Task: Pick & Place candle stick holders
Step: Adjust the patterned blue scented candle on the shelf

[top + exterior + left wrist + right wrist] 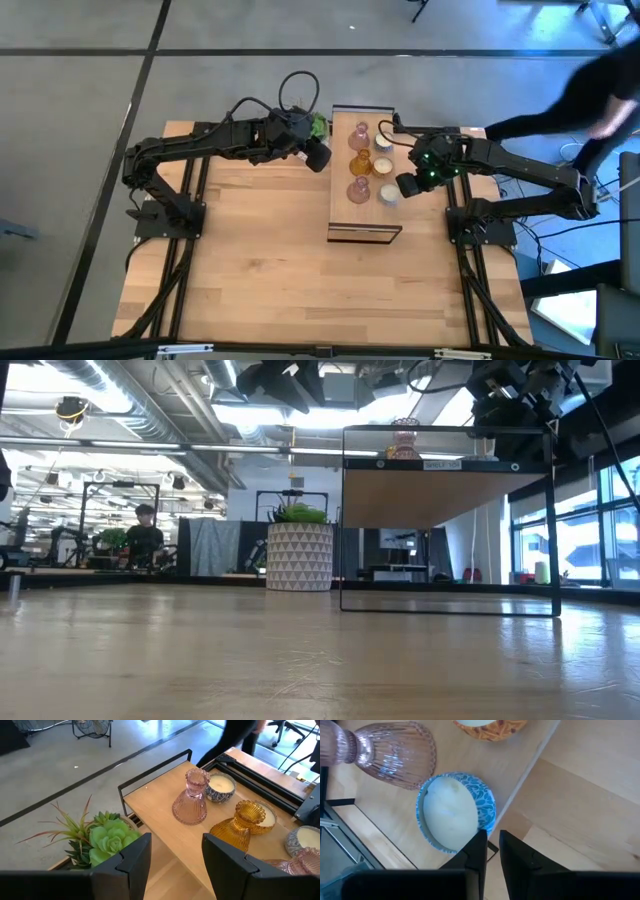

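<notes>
Six candle stick holders stand on the wooden black-framed stand (340,200): pink (361,133), amber (360,163) and brownish-pink (359,190) glass ones, each with a round cream one (383,145) (383,167) (389,195) beside it. My right gripper (408,185) is at the nearest round one, a blue-patterned holder (455,812), with its fingers almost together (493,851). My left gripper (318,155) is open and empty (175,857), above the table between the succulent (107,837) and the stand's left edge. My right gripper has its fingertips at the blue-patterned holder's rim (489,826), on its side toward the stand's right edge. One tip (479,842) is over the patterned wall and the other outside the wall. They slant down from the table's right. The holder sits flat on the stand's top.
A green succulent in a white patterned pot (298,555) stands left of the stand's far end. The stand's black frame (450,610) rises above the table. The near half of the table (300,290) is bare wood. A person moves beyond the table's far right corner (600,90).
</notes>
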Motion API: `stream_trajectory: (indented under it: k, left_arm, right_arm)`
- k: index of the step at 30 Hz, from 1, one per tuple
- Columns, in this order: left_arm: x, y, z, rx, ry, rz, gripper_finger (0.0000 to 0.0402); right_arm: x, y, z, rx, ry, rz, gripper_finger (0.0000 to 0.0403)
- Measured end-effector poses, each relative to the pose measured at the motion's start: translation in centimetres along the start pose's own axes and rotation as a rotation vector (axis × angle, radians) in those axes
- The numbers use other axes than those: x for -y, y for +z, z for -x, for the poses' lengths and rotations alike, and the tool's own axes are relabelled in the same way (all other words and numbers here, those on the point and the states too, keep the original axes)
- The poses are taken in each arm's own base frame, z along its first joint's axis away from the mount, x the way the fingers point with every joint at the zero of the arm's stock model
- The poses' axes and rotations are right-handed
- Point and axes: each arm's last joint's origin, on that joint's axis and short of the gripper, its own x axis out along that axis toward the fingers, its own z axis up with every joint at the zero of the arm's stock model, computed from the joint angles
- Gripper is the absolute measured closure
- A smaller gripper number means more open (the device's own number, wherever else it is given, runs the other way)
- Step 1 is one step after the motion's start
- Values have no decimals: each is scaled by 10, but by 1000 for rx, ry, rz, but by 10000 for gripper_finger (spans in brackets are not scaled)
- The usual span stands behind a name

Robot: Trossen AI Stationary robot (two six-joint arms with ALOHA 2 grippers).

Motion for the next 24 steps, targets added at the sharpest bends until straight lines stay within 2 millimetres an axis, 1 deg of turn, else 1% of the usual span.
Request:
stream_trajectory:
  k: [13, 24]
  left_arm:
    - [0, 0, 0, 0, 0, 1, 231]
    - [0, 0, 0, -3, 2, 6, 231]
  right_arm:
    - [-9, 1, -10, -11, 14, 18, 349]
    - [-9, 1, -10, -14, 9, 15, 349]
